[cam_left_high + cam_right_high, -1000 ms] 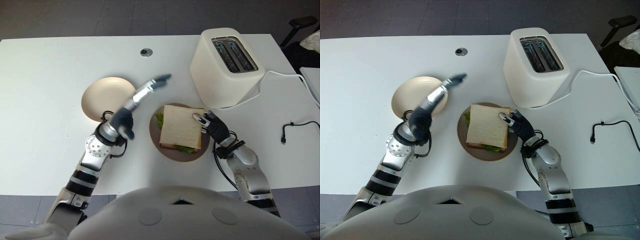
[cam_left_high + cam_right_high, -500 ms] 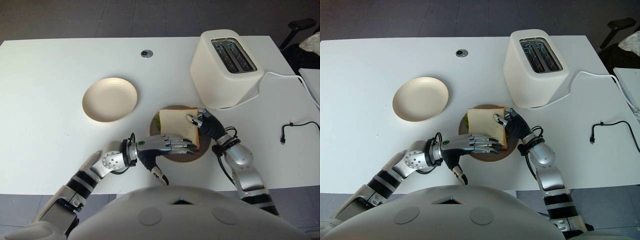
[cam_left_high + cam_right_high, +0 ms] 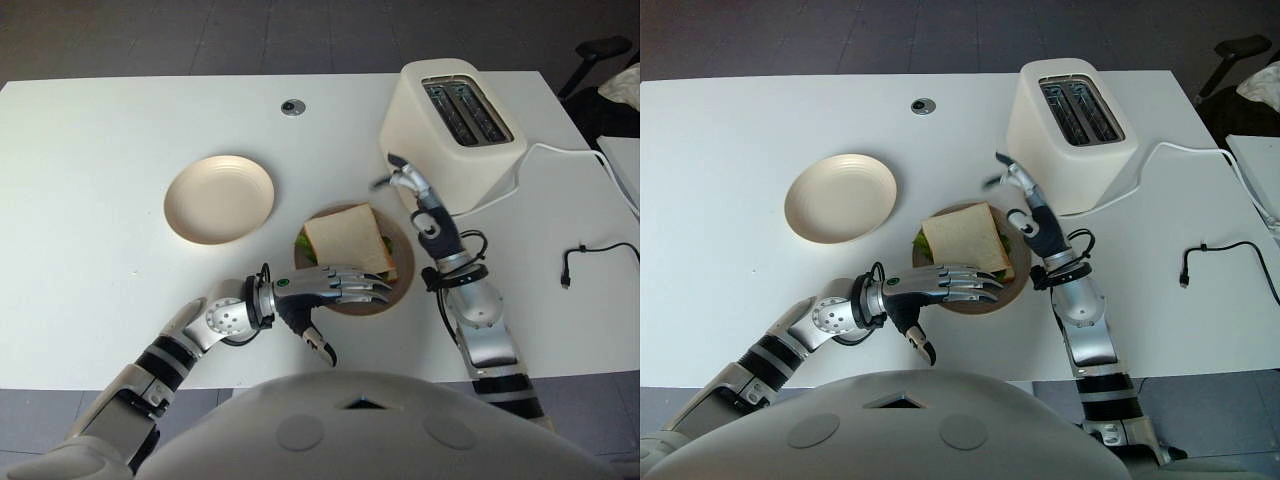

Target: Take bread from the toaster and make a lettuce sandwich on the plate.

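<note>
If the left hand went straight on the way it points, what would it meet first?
Probably the near corner of the sandwich: the left hand lies across the near rim of the brown plate, pointing right. If it clears that, the right arm comes next; height is unclear.

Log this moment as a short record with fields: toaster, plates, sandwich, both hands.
toaster: no bread in its slots
brown plate: in front of the toaster
sandwich: on the brown plate, lettuce showing at its edges
cream plate: empty, left of the brown plate
left hand: open, fingers stretched over the brown plate's near edge
right hand: open, raised between toaster and brown plate, empty
</note>
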